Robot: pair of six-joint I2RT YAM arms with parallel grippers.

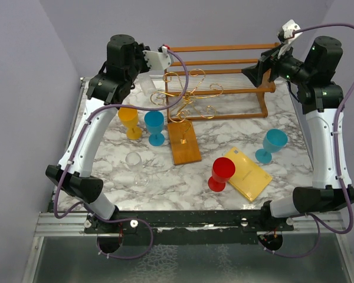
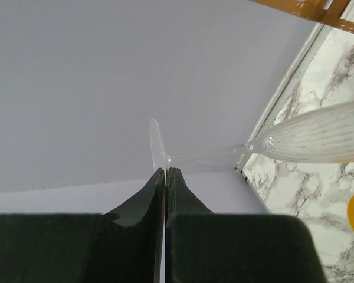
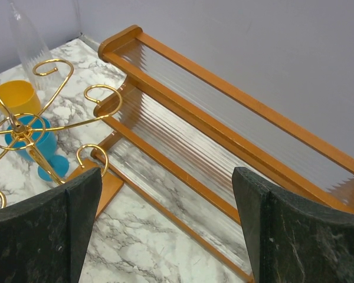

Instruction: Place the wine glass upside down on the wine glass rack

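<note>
My left gripper is shut on the foot of a clear ribbed wine glass and holds it up at the back left. The glass hangs bowl-down, just left of the wine glass rack and apart from it. It also shows in the right wrist view. The rack has gold wire scroll arms on an orange-brown wooden base, and its curls show in the right wrist view. My right gripper is open and empty, with its jaws over the slatted shelf.
A wooden slatted shelf stands at the back. A yellow cup and a blue goblet stand left of the rack base. A second clear glass, a red goblet, a yellow board and a teal goblet sit nearer.
</note>
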